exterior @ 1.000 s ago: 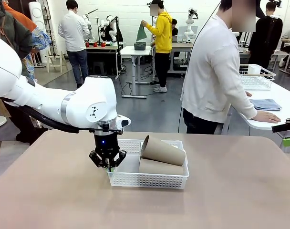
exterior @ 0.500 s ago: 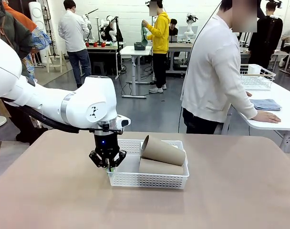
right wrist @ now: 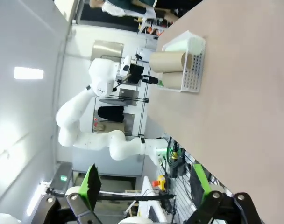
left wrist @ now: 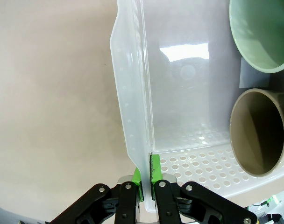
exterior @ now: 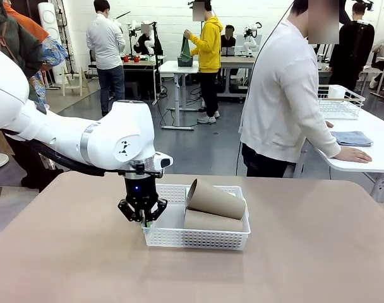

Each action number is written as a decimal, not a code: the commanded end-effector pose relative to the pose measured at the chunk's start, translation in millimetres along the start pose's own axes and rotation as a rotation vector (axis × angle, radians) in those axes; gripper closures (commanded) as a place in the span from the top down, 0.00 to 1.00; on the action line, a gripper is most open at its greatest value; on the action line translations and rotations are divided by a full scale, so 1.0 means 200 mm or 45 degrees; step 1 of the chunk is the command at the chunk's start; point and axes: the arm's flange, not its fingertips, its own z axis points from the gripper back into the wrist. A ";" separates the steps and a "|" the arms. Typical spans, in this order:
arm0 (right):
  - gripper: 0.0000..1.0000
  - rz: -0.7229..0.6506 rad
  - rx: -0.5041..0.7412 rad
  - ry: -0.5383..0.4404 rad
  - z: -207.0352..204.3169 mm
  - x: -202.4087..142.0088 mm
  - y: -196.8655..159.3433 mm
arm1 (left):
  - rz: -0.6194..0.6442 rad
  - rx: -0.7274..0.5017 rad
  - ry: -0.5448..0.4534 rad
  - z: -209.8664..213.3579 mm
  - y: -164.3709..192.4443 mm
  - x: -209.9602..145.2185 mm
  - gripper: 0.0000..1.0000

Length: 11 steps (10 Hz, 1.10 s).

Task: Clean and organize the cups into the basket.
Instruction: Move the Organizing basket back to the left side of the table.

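My left gripper (left wrist: 145, 193) pinches the left wall of the white basket (exterior: 198, 239) on the tan surface (exterior: 306, 265), where the tan cups (exterior: 215, 207) and one mint-green cup (left wrist: 261, 35) lie, while my right gripper (right wrist: 146, 196) hangs with jaws spread wide.

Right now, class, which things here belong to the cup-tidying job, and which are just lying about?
Job:
white perforated plastic basket
matte tan-brown tapered cups
pale mint green cup
left claw, shut on the basket wall

Lying about:
folded blue cloth
white wire basket
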 end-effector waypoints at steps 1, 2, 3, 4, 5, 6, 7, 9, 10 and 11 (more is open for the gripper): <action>1.00 -0.033 0.000 -0.041 0.11 0.02 0.01 | -0.001 0.003 0.004 0.01 0.00 0.00 0.00; 1.00 -0.040 0.013 -0.062 0.12 0.03 -0.01 | -0.001 0.003 0.004 0.01 0.00 0.00 0.00; 1.00 -0.017 -0.005 -0.022 0.05 -0.01 0.00 | -0.001 0.003 0.004 0.01 0.00 0.00 0.00; 1.00 -0.017 -0.005 -0.022 0.05 -0.01 0.00 | -0.001 0.003 0.004 0.01 0.00 0.00 0.00; 1.00 -0.017 -0.005 -0.022 0.05 -0.01 0.00 | -0.001 0.003 0.004 0.01 0.00 0.00 0.00; 1.00 -0.017 -0.005 -0.022 0.05 -0.01 0.00 | -0.001 0.003 0.004 0.01 0.00 0.00 0.00; 1.00 -0.017 -0.005 -0.022 0.05 -0.01 0.00 | -0.001 0.003 0.004 0.01 0.00 0.00 0.00; 1.00 -0.017 -0.005 -0.022 0.05 -0.01 0.00 | -0.001 0.003 0.004 0.01 0.00 0.00 0.00; 1.00 -0.017 -0.005 -0.022 0.05 -0.01 0.00 | -0.001 0.003 0.004 0.01 0.00 0.00 0.00; 1.00 -0.017 -0.005 -0.022 0.05 -0.01 0.00 | -0.001 0.003 0.004 0.01 0.00 0.00 0.00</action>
